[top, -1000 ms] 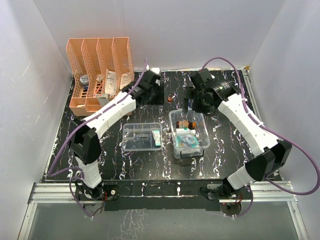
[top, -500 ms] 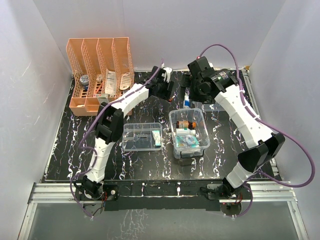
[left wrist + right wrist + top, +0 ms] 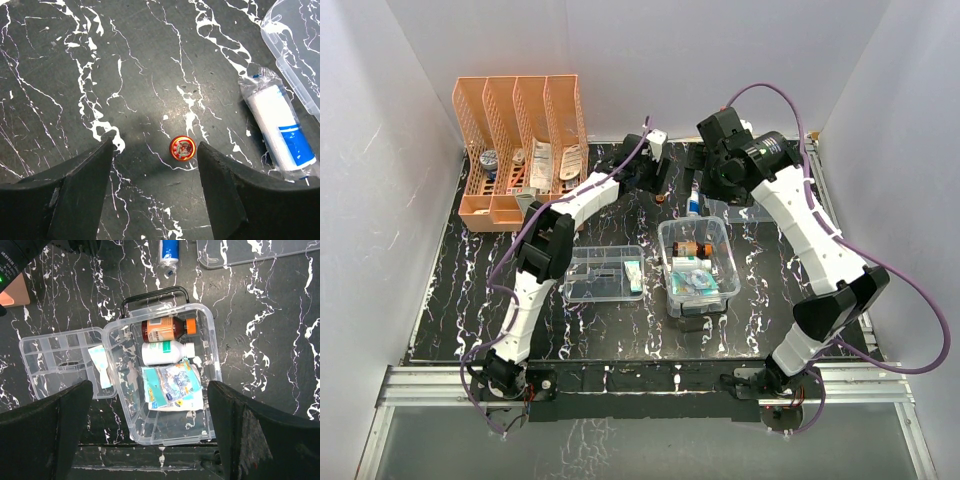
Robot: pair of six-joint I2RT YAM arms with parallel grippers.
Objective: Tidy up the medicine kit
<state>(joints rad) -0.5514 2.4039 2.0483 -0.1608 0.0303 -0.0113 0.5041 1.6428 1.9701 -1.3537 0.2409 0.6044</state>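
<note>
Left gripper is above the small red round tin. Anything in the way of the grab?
Nothing visible. The small red round tin lies alone on the black marbled table, between the fingers of the open left gripper. The white-and-blue wrapped roll lies apart, off to one side.

Your left fingers [image 3: 75,200] spread wide over the black marbled bench [image 3: 75,75], small red round cap [image 3: 182,148] lying between them, wrapped white-and-blue roll [image 3: 277,132] to its right, clear lid [image 3: 295,45] at the top right corner.

My left tool [image 3: 155,145] and right tool [image 3: 150,387] both hang far forward, pointing downward, jaws spread wide apart, gripping nothing.
</note>
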